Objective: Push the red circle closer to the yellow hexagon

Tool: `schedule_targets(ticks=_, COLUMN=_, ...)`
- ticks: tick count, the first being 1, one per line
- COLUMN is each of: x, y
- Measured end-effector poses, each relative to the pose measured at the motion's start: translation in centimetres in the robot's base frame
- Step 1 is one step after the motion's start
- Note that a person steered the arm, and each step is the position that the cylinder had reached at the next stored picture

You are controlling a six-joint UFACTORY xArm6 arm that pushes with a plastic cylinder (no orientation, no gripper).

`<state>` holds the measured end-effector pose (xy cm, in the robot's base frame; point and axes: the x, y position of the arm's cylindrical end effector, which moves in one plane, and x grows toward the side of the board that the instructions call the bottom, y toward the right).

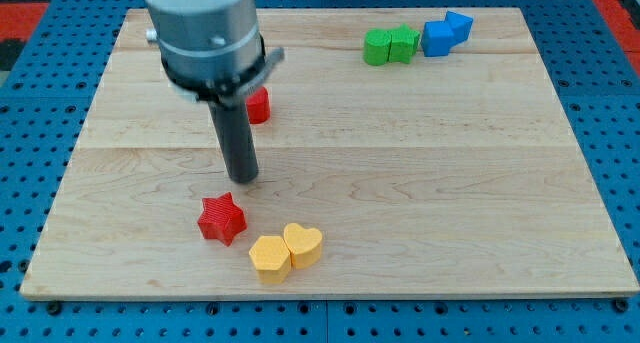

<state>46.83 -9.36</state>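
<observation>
The red circle lies at the view's upper left, partly hidden behind the arm's body. The yellow hexagon sits near the view's bottom, touching a yellow heart on its right. My tip rests on the board below the red circle and above a red star. The tip is apart from both red blocks.
Two green blocks and two blue blocks are grouped at the view's top right. The wooden board lies on a blue pegboard surface. The arm's grey body covers the view's upper left.
</observation>
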Motion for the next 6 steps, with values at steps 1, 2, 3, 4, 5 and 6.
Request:
schedule_targets(ticks=1, x=1.7, y=-0.6)
schedule_targets(ticks=2, x=5.9, y=0.1)
schedule_targets(ticks=3, x=2.4, y=-1.0)
schedule_targets(ticks=4, x=-4.7, y=0.7)
schedule_targets(ticks=5, x=-12.5, y=1.0)
schedule_targets(ticks=6, x=-15.1, y=2.6)
